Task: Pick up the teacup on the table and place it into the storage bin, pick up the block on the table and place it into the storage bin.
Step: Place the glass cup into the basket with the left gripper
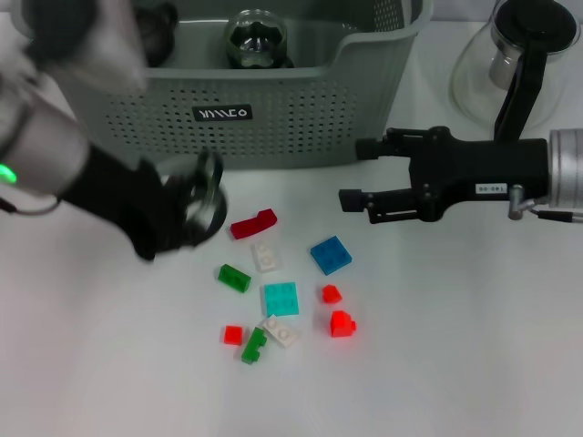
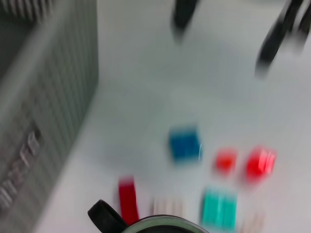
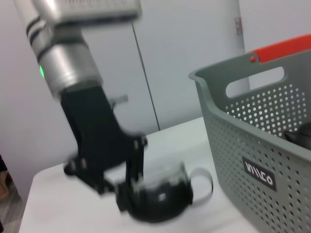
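Note:
My left gripper [image 1: 178,217] is shut on a glass teacup [image 1: 208,189] and holds it just in front of the grey-green storage bin [image 1: 273,114]. The right wrist view shows this gripper [image 3: 121,182] around the teacup [image 3: 163,194] close above the table, beside the bin [image 3: 252,145]. The cup's rim and handle [image 2: 104,216] show in the left wrist view. Several small blocks lie on the table, among them a red one [image 1: 252,223], a blue one [image 1: 330,254] and a teal one [image 1: 281,299]. My right gripper [image 1: 353,173] is open and empty, right of the blocks near the bin's front corner.
The bin holds a black pot-like object and a glass cup. A glass teapot [image 1: 519,64] with a black handle stands at the far right behind my right arm. More blocks, green [image 1: 233,277], white [image 1: 266,257] and red [image 1: 342,323], lie toward the front.

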`<state>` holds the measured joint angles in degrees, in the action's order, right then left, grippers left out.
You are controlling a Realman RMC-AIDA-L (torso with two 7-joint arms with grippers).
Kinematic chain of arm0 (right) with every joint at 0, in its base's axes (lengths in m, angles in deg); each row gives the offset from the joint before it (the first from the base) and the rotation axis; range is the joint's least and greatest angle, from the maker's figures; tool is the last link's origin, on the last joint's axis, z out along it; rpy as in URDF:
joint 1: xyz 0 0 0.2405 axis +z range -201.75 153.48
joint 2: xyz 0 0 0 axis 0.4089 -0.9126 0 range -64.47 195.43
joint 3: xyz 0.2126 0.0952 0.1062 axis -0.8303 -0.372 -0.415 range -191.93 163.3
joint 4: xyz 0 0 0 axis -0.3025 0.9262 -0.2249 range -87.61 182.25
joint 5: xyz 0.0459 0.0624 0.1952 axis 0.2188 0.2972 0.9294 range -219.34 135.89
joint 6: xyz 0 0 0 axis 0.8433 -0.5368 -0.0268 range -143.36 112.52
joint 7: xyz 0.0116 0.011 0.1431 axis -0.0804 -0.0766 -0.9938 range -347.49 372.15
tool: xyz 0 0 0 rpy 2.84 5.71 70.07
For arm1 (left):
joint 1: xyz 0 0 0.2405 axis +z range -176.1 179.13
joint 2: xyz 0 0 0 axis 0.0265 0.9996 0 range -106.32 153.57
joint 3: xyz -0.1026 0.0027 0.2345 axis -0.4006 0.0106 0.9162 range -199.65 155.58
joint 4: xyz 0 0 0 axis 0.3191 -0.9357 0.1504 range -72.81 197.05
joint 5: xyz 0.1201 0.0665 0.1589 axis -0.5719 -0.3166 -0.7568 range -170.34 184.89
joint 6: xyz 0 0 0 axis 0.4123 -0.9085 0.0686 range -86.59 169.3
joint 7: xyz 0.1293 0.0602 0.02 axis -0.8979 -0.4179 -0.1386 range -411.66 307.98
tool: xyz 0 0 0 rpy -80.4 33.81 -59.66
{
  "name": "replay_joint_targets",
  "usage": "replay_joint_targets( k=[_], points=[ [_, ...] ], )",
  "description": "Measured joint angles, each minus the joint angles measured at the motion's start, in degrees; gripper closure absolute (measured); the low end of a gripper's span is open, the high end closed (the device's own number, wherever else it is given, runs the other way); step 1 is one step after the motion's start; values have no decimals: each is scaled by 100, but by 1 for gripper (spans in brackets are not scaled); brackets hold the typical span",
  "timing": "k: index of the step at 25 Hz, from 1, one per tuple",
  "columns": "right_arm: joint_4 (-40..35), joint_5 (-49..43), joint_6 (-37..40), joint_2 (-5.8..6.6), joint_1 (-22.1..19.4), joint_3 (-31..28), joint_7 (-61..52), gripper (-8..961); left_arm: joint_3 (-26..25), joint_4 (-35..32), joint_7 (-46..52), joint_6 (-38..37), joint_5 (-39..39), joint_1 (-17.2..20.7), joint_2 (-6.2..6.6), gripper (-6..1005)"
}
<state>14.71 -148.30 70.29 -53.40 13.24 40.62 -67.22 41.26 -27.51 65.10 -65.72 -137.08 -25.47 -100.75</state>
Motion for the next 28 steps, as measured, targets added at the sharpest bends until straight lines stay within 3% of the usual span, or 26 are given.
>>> replay_joint_targets(
  k=[2,4,5,10,12,17,21,24,28],
  points=[
    [0,2,27,36,-65,-11,-7,84,-775,-34,35,-295,748,-96,6,965],
    [1,4,46,75,-126,-49,-23,84,-994,-34,51,-340,980,-114,6,965],
    [2,3,55,90,-152,-67,-31,84,-1519,-28,112,-400,1715,-162,15,965],
    [1,3,199,170,-261,-152,-48,84,-2206,117,228,61,2344,-494,90,965],
    [3,0,267,196,-262,-158,-57,84,-2330,460,320,603,2301,-763,216,965],
    [3,-29,322,216,-261,-167,-77,84,-2246,2135,559,1986,2087,-1461,753,966],
    [7,-35,322,216,-260,-167,-79,85,-2047,3373,569,2979,1712,-1936,987,966],
    [9,-39,317,216,-258,-167,-101,85,-1843,3606,646,3403,1420,-2085,982,966],
    [9,-40,313,216,-252,-140,-138,85,-1239,3899,1009,4135,708,-2343,873,966]
  ],
)
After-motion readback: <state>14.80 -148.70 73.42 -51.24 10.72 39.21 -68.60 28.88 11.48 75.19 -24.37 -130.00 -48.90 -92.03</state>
